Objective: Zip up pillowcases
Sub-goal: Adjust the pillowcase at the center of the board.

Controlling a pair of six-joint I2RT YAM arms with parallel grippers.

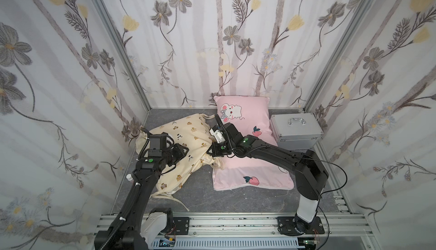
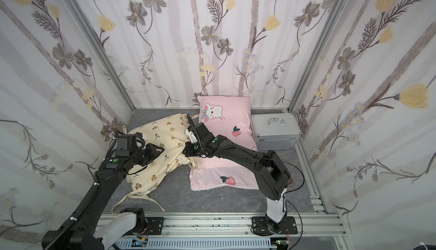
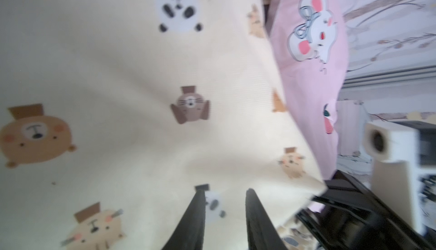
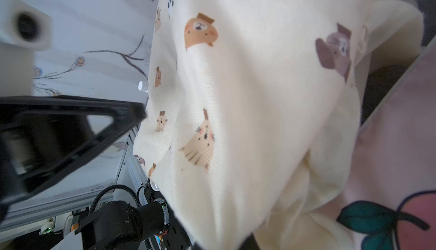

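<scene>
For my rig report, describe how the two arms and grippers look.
The left arm and right arm are black, boxy links on white base segments bolted to an aluminium rail. Each shows a green dot near the wrist and a white camera block. White zip ties bind the left arm's cabling; a black cable loops off the right. The left gripper and right gripper have black tapering fingers.

Three walls [image 1: 193, 36] in pale floral print, grey and yellow blooms. Aluminium corner posts [image 1: 119, 46]. Grey marbled floor [image 1: 236, 201]. Silver handled case [image 1: 296, 131] in far right corner.
</scene>
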